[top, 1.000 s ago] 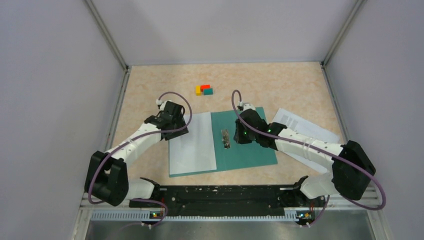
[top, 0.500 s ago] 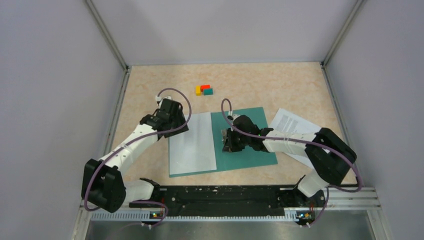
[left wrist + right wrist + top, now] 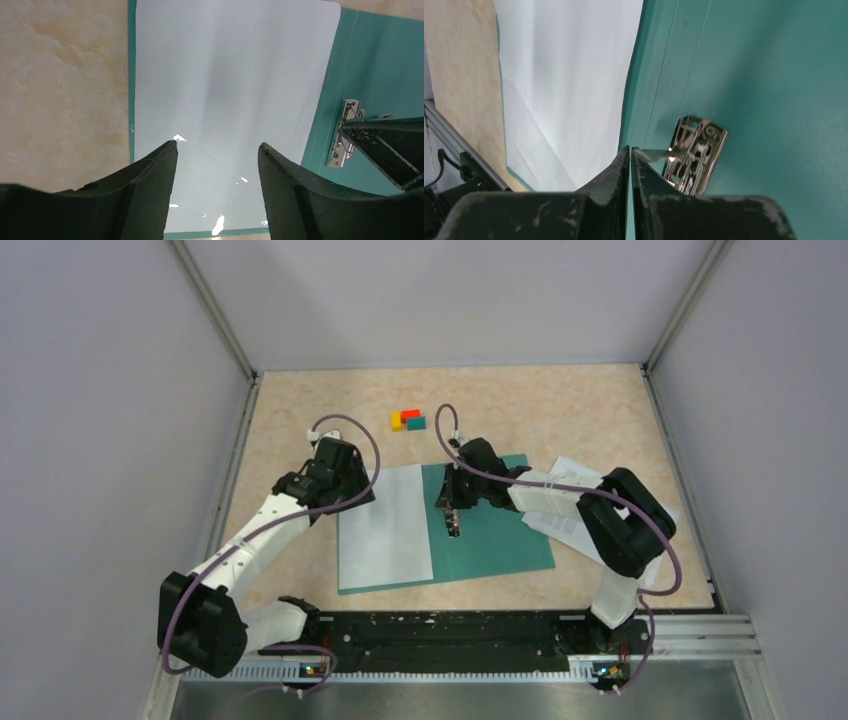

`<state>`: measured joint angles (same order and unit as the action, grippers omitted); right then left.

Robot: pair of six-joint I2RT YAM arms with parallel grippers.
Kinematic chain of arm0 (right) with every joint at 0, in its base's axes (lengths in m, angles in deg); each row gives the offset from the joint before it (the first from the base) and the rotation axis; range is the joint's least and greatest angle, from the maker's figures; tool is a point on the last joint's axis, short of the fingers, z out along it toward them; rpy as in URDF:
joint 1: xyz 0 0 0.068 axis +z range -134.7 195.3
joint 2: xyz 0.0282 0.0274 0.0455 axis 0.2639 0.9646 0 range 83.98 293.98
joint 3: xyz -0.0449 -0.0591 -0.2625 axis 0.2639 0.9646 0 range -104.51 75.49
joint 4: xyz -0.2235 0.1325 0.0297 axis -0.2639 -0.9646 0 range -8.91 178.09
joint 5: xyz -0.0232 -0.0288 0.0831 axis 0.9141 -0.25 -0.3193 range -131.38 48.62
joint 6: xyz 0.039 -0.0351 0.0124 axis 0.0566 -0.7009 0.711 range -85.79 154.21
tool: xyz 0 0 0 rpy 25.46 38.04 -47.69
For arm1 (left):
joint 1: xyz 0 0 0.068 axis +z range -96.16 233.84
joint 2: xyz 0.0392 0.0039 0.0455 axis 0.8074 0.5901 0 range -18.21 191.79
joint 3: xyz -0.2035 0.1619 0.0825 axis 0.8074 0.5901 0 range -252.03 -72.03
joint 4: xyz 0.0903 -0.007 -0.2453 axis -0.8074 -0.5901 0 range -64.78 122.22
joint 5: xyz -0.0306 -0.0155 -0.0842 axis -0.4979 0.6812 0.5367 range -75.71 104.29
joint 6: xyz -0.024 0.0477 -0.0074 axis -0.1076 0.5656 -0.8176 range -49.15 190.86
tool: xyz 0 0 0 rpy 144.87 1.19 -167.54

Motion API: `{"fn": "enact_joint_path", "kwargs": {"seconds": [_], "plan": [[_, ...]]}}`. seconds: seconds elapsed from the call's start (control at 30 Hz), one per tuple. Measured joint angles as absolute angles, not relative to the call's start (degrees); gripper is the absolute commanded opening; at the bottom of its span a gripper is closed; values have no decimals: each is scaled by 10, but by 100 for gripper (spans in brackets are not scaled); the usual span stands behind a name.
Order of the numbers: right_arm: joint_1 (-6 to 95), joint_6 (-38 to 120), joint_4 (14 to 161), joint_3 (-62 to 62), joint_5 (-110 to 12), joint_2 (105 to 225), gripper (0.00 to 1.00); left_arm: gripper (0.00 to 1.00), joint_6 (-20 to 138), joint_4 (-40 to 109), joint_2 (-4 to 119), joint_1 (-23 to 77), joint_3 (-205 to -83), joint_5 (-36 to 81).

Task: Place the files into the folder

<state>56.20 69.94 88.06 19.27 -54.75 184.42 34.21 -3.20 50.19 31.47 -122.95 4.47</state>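
Note:
The teal folder (image 3: 500,540) lies open and flat. A white sheet (image 3: 385,525) covers its left half. The metal clip (image 3: 452,518) sits on the spine. More files, white printed sheets (image 3: 572,483), lie to the right of the folder, partly under my right arm. My left gripper (image 3: 355,500) is open and empty, high over the white sheet (image 3: 225,75). My right gripper (image 3: 630,148) is shut, its tip against the raised lever of the clip (image 3: 696,150). I cannot tell whether the lever is pinched between the jaws.
Small yellow, red and teal blocks (image 3: 408,421) sit together behind the folder. Grey walls enclose the table on three sides. The arm bases and a black rail (image 3: 440,630) run along the near edge.
My right gripper has swung left across the folder's right half to the clip on the spine. My left gripper has shifted only slightly at the sheet's far left corner.

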Motion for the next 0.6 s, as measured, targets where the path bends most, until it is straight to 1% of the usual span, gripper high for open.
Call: {"fn": "enact_joint_path", "kwargs": {"seconds": [0.2,0.37,0.4,0.6], "plan": [[552,683,872,140,-532,1900,4,67,349,-32,501,315,-1229,59],[550,669,844,104,-516,1931,8,69,351,-28,493,314,-1229,76],[549,666,838,95,-513,1935,9,70,351,-26,491,314,-1229,79],[549,648,804,44,-495,1936,32,73,352,-8,491,297,-1229,95]]}}
